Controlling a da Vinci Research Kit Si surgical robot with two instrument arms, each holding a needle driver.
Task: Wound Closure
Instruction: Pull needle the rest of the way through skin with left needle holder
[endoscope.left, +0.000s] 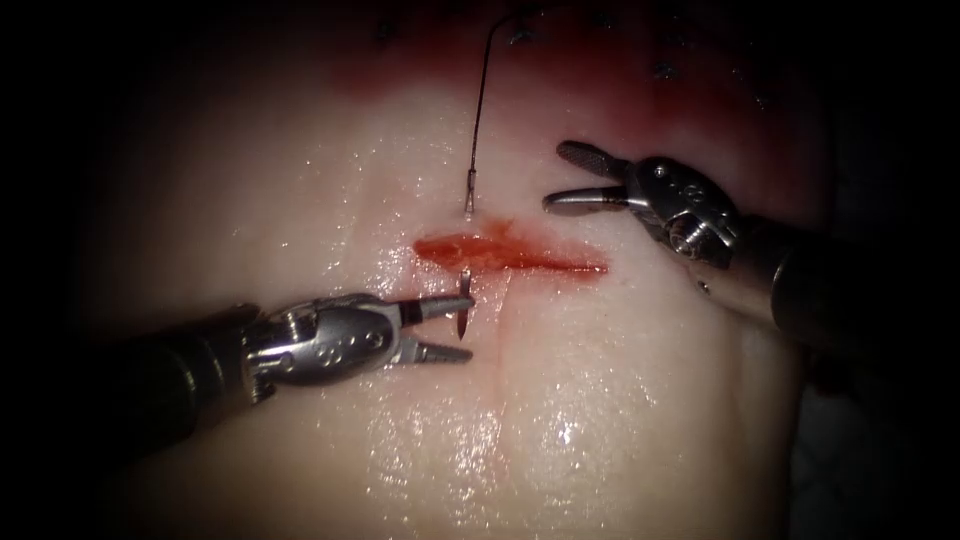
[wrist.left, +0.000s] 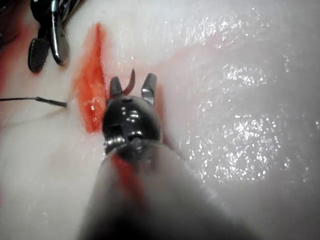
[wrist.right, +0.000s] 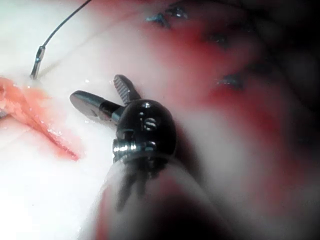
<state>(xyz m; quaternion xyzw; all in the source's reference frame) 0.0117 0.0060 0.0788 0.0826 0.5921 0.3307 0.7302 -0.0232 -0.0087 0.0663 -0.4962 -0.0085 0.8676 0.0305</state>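
Nearest the endoscope, the left tool (endoscope.left: 452, 325) has its 2 jaws spread wide around the needle's tip (endoscope.left: 465, 303), which stands out of the tissue (endoscope.left: 600, 400) just below the cut (endoscope.left: 505, 254) (no jaw clearly grips it). Beyond the cut, the needle's swaged end (endoscope.left: 469, 190) emerges, trailing thread (endoscope.left: 483, 90). Farther right, the right tool (endoscope.left: 572, 177) gapes open, holding nothing.

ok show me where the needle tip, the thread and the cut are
needle (endoscope.left: 465, 305), endoscope view: on the tip sticking out of the tissue below the cut, between the left tool's open jaws.
thread (endoscope.left: 480, 100), endoscope view: on its dark strand above the cut.
cut (endoscope.left: 500, 253), endoscope view: on its red middle.
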